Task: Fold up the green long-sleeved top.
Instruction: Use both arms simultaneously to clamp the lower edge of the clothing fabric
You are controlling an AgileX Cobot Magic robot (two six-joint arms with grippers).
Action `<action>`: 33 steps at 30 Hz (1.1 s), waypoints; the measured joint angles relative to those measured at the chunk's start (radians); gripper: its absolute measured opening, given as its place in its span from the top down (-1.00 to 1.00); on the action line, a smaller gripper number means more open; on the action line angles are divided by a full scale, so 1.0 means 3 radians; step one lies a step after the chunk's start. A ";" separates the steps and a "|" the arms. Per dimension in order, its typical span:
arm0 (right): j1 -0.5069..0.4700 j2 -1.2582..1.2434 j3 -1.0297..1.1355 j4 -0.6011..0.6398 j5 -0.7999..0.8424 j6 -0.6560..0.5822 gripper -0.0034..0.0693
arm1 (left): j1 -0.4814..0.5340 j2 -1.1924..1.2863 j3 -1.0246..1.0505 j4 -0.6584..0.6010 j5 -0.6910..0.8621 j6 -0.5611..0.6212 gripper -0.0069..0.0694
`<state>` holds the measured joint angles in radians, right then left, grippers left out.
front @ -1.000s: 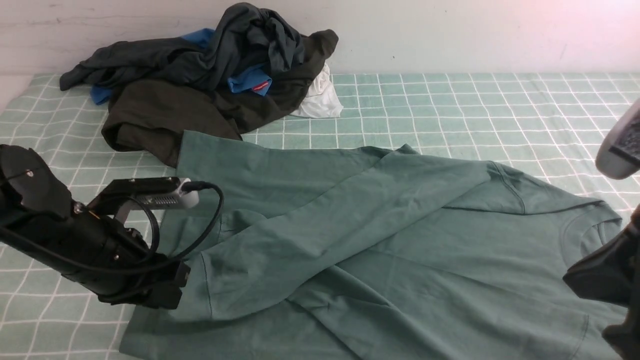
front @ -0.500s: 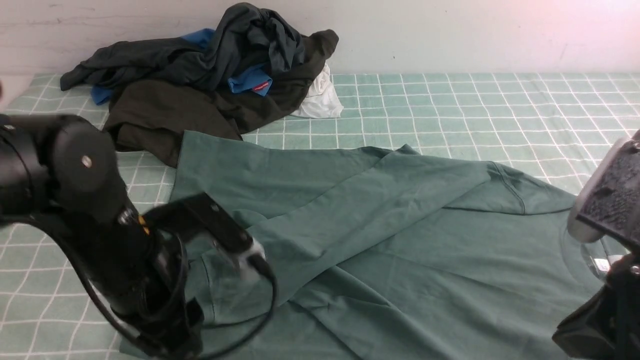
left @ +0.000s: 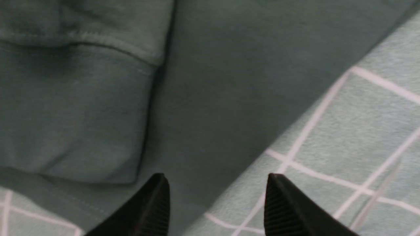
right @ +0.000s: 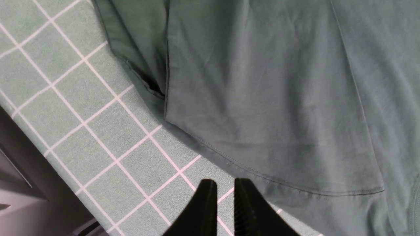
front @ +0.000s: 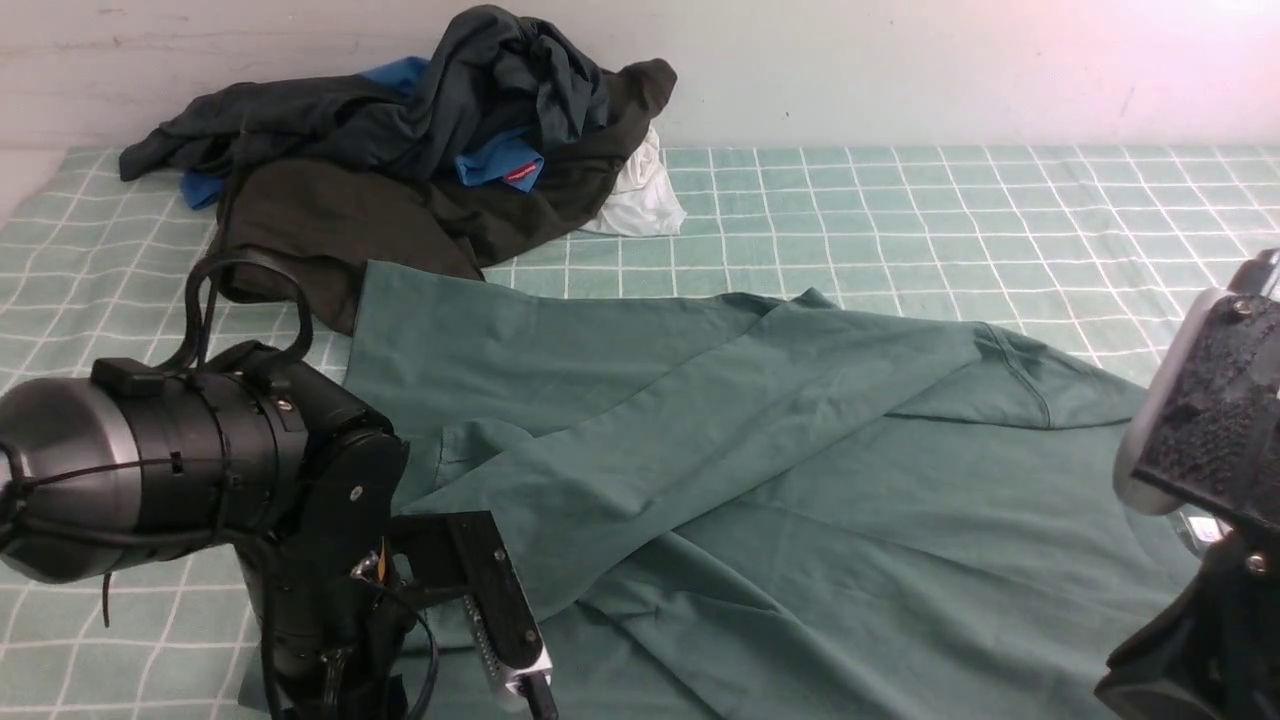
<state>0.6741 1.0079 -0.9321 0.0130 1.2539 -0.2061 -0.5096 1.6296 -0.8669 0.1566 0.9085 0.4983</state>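
The green long-sleeved top (front: 800, 520) lies spread across the middle of the checked cloth, with one sleeve (front: 700, 420) folded diagonally over its body. My left arm (front: 300, 520) points down at the top's near left corner. In the left wrist view my left gripper (left: 216, 183) is open, straddling the top's edge (left: 229, 131), with the sleeve cuff (left: 72, 108) beside it. My right gripper (right: 224, 183) hangs over the cloth just off the top's shoulder. Its jaws stand a narrow gap apart and hold nothing.
A pile of dark garments (front: 420, 130) with a blue piece (front: 500, 160) and a white piece (front: 640, 195) sits at the back left by the wall. The light-green checked cloth (front: 900, 210) covers the table. The table's edge (right: 29, 150) runs close to my right gripper.
My left arm has swung round and down to the top's near left corner, its jaws wider. My right arm came in lower at the right edge, its jaws parting slightly. The top stayed put.
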 joint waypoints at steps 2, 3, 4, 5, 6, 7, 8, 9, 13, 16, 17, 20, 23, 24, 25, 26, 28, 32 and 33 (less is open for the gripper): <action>0.0004 0.0004 0.0000 0.0019 0.0000 -0.0071 0.58 | 0.0000 -0.0013 0.0000 0.0074 0.0021 -0.0229 -0.14; 0.0004 0.0036 0.0000 0.0053 0.0000 -0.0120 0.53 | 0.0000 -0.0027 0.0000 0.0102 0.0055 -0.0402 -0.14; 0.0008 0.0076 0.0000 0.0093 0.0000 -0.0172 0.49 | 0.0000 -0.0045 0.0000 0.0124 0.0106 -0.0591 -0.14; 0.0022 0.0135 0.0000 0.0135 0.0000 -0.0209 0.43 | 0.0000 -0.0065 0.0000 0.0135 0.0169 -0.0777 -0.14; 0.0033 0.0149 0.0000 0.0157 0.0000 -0.0229 0.41 | 0.0000 -0.0070 0.0000 0.0137 0.0198 -0.0813 -0.14; 0.0071 0.0243 0.0000 0.0222 0.0000 -0.0296 0.35 | 0.0000 -0.0095 0.0000 0.0142 0.0275 -0.1023 -0.14; 0.0155 0.0374 0.0000 0.0284 -0.0008 -0.0372 0.29 | 0.0000 -0.0129 0.0000 0.0146 0.0334 -0.1136 -0.14; 0.0252 0.0501 0.0000 0.0303 -0.0035 -0.0424 0.25 | 0.0000 -0.0146 0.0000 0.0146 0.0375 -0.1181 -0.14; 0.0608 0.0903 0.0000 0.0208 -0.0337 -0.0511 0.20 | 0.0000 -0.0232 0.0000 0.0144 0.0502 -0.1214 -0.14; 0.0843 0.1225 0.0000 0.0070 -0.0583 -0.0511 0.19 | 0.0000 -0.0347 0.0000 0.0128 0.0601 -0.1218 -0.14; 0.0928 0.1345 0.0000 0.0020 -0.0690 -0.0507 0.19 | 0.0000 -0.0413 0.0000 0.0120 0.0639 -0.1222 -0.14; 0.1122 0.1674 0.0000 -0.0115 -0.1051 -0.0422 0.19 | 0.0000 -0.0680 0.0004 0.0079 0.0755 -0.1224 -0.14; 0.1184 0.1942 0.0000 -0.0233 -0.1348 -0.0321 0.19 | 0.0000 -0.1000 0.0029 0.0051 0.0768 -0.1228 -0.14; 0.1184 0.2019 0.0000 -0.0275 -0.1457 -0.0292 0.19 | 0.0000 -0.1097 0.0029 0.0036 0.0768 -0.1228 -0.14; 0.1189 0.2090 0.0000 -0.0312 -0.1524 -0.0276 0.19 | 0.0000 -0.1187 0.0032 0.0017 0.0758 -0.1228 -0.14; 0.1191 0.2143 0.0000 -0.0334 -0.1568 -0.0268 0.19 | 0.0000 -0.1251 0.0032 0.0008 0.0739 -0.1228 -0.14; 0.1195 0.2249 0.0000 -0.0356 -0.1596 -0.0256 0.18 | 0.0000 -0.1365 0.0032 -0.0011 0.0714 -0.1228 -0.14; 0.1199 0.2397 0.0000 -0.0362 -0.1616 -0.0256 0.18 | 0.0000 -0.1455 0.0032 -0.0023 0.0708 -0.1228 -0.14; 0.1199 0.2413 0.0000 -0.0362 -0.1624 -0.0256 0.18 | 0.0000 -0.1456 0.0032 -0.0023 0.0703 -0.1228 -0.14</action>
<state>1.0337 1.7320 -0.9321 -0.0956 0.7666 -0.2830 -0.5096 1.1928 -0.8573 0.1497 1.1195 0.1298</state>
